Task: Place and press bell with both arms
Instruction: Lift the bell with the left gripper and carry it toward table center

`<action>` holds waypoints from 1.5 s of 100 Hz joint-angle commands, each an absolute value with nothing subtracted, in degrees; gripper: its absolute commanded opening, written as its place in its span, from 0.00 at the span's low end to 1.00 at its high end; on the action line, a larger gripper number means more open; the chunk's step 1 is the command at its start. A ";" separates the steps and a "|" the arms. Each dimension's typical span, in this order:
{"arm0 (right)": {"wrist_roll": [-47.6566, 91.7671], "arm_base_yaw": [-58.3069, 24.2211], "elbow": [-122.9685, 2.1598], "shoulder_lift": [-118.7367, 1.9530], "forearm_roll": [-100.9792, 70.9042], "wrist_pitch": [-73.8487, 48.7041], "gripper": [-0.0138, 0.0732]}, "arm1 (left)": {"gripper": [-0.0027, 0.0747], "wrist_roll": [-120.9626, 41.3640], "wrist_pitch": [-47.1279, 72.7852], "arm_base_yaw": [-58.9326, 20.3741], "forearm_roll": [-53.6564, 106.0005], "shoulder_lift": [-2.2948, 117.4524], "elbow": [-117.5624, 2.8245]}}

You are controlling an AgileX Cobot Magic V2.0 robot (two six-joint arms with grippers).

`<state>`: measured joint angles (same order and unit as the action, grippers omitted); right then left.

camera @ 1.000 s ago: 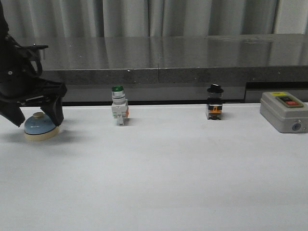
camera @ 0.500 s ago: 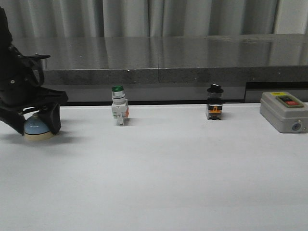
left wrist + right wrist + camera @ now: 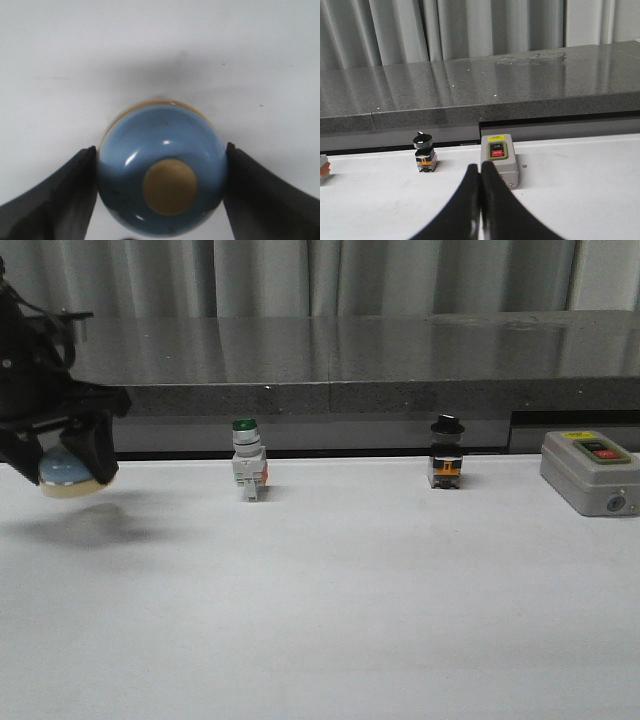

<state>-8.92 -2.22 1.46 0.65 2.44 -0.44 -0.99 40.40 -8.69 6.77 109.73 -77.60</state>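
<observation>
At the far left edge of the front view, the left gripper (image 3: 62, 455) holds the bell (image 3: 66, 472) clear of the white table (image 3: 330, 610); a soft shadow lies on the tabletop below and slightly right of it. In the left wrist view the two dark fingers (image 3: 55, 200) press against opposite sides of the blue dome (image 3: 162, 172), with the cream button at its top facing the camera and a sliver of the cream base showing behind. The gripper sits close to the frame's left border, so the room on that side is cut off from sight.

To the right of the bell a stretch of bare table runs to the green-capped switch (image 3: 247, 460), which stands upright near the table's back edge, just before the dark stone ledge (image 3: 380, 360). Further right, well apart from it, the black-capped switch (image 3: 446, 453) stands along the same back line. At the right edge of the frame a grey switch box (image 3: 590, 472) with red and black buttons lies near the back as well.

The whole lower half of the front view, from left to right, is open white surface.

The right gripper (image 3: 480, 210) appears only in its own wrist view: its fingers are pressed together with nothing between them, pointing toward the grey switch box (image 3: 499, 160) and raised off the table.
</observation>
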 commanded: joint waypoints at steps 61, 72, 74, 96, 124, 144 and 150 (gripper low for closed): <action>-8.75 -1.91 0.66 1.65 2.61 4.28 0.09 | 0.33 -2.39 35.92 -33.86 7.48 98.74 -79.34; -8.75 -1.91 0.66 1.65 2.61 4.28 0.09 | 0.33 -2.39 33.72 -36.23 7.48 100.68 -79.62; -8.75 -1.91 0.66 1.65 2.61 4.28 0.09 | 0.33 -2.39 33.95 -36.55 7.48 101.33 -79.99; -8.75 -1.91 0.66 1.65 2.61 4.28 0.09 | 0.33 -2.39 36.22 -39.00 7.48 109.52 -85.47; -8.75 -1.91 0.66 1.65 2.61 4.28 0.09 | 0.33 -2.39 37.90 -39.63 8.29 116.02 -88.46; -8.75 -1.91 0.66 1.65 2.61 4.28 0.09 | 0.33 -2.39 38.52 -40.32 8.51 117.60 -88.46; -8.75 -1.91 0.66 1.65 2.61 4.28 0.09 | 0.34 -2.39 38.83 -40.55 8.68 117.84 -88.46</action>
<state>-8.92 -2.22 1.46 0.65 2.44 -0.39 -2.48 39.78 -39.79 7.65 120.81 -86.67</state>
